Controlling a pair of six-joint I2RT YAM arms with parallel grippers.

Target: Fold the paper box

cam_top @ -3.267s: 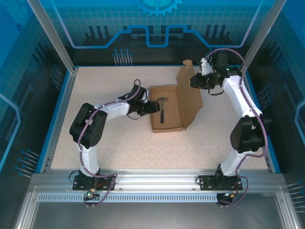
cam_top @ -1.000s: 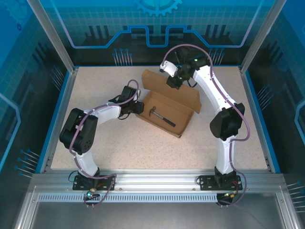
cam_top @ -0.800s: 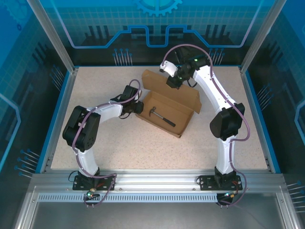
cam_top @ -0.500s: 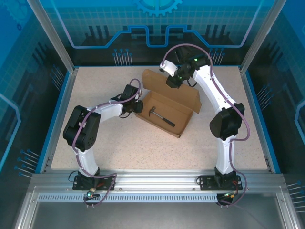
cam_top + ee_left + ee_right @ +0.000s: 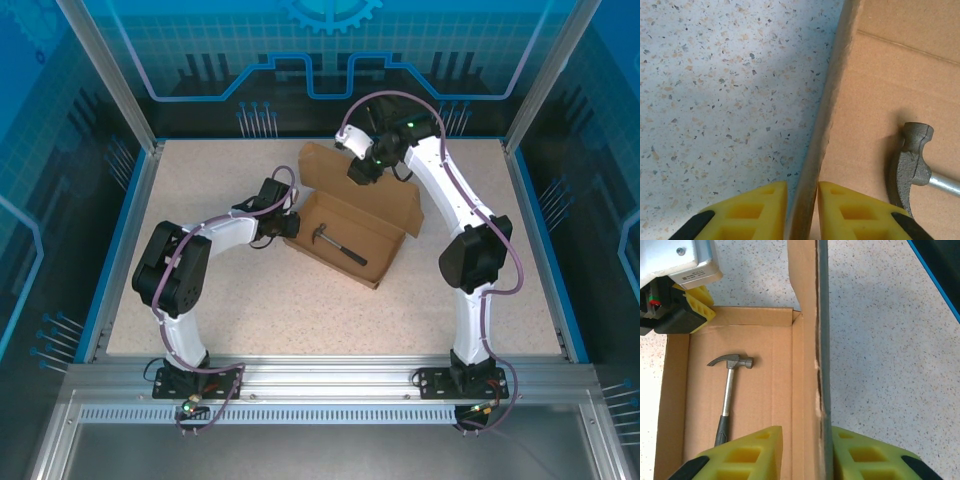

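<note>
The brown paper box lies open mid-table, its lid standing up along the far side. A small black-gripped hammer rests on the box floor. My left gripper is shut on the box's left side wall, whose edge runs between the yellow fingers. My right gripper straddles the lid's top edge. Its jaws are open, the left finger apart from the cardboard and the right one close against it. The hammer shows below.
Blue rails edge the speckled table on the left, right and back. The left gripper's body sits at the box's far left corner in the right wrist view. The hammer head lies just inside the wall.
Over the last second the left jaws closed onto the box's side wall and the right jaws widened around the lid edge. Since the earliest frame the box has turned and shifted left.
</note>
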